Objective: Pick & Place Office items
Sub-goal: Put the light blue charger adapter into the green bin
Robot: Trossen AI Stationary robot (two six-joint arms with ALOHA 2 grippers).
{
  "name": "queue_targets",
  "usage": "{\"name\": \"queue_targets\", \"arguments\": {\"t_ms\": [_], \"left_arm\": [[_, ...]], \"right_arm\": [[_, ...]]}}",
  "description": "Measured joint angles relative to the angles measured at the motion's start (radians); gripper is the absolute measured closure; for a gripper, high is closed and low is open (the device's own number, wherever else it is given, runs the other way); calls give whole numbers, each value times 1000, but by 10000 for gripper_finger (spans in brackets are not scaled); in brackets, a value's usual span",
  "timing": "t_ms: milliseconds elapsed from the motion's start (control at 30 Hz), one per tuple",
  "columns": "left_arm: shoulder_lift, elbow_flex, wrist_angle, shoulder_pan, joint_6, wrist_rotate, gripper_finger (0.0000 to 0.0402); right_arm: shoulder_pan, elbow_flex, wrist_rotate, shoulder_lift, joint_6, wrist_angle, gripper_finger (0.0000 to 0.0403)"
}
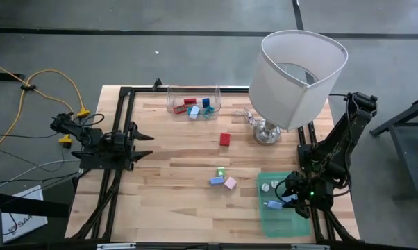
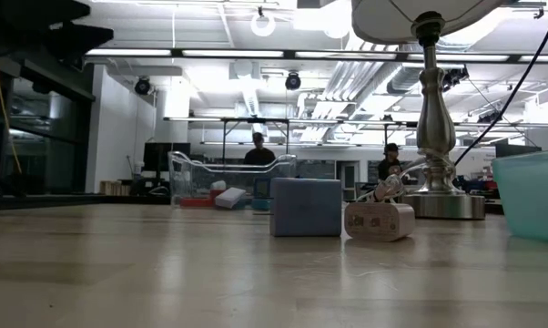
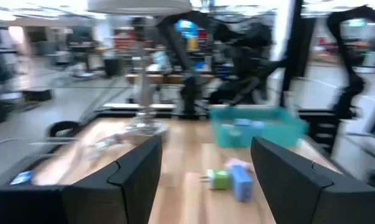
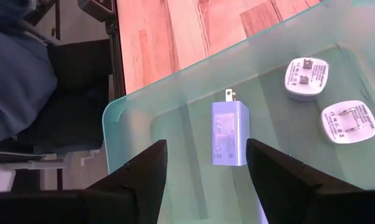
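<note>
The office items are small plug-like blocks. A green (image 1: 221, 171), a blue (image 1: 216, 180) and a pink one (image 1: 230, 183) lie together on the table's middle, and a red one (image 1: 225, 139) lies farther back. My left gripper (image 1: 145, 144) stands open at the table's left edge, level, pointing across the table at them (image 3: 231, 177). My right gripper (image 4: 206, 152) hangs open, slanting down, over the teal tray (image 1: 292, 222) at the near right. Below its fingers a light blue charger (image 4: 228, 134) lies flat on the tray floor, beside two white plugs (image 4: 306, 78).
A clear bin (image 1: 194, 101) with red and blue pieces stands at the far edge. A big white lamp (image 1: 292, 69) stands on its metal foot (image 1: 266, 132) at the far right, its shade above the right arm. People show in the room behind.
</note>
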Motion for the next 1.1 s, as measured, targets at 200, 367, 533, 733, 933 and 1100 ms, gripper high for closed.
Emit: {"name": "queue_targets", "arguments": {"t_ms": [200,367,533,733,933,1100], "left_arm": [[0,0,-4,93,0,-37,164],[0,0,-4,193,14,-32,164],[0,0,-7,293,38,21,164],[0,-35,-8,390,37,259,164],[0,-122,109,460,10,355,164],[1,-175,184,509,-11,388,164]], "right_arm": [[0,0,0,0,0,2,198],[0,0,0,0,0,3,198],[0,0,0,0,0,6,198],[0,0,0,0,0,7,198],[0,0,0,0,0,7,198],[0,0,0,0,0,7,198]]}}
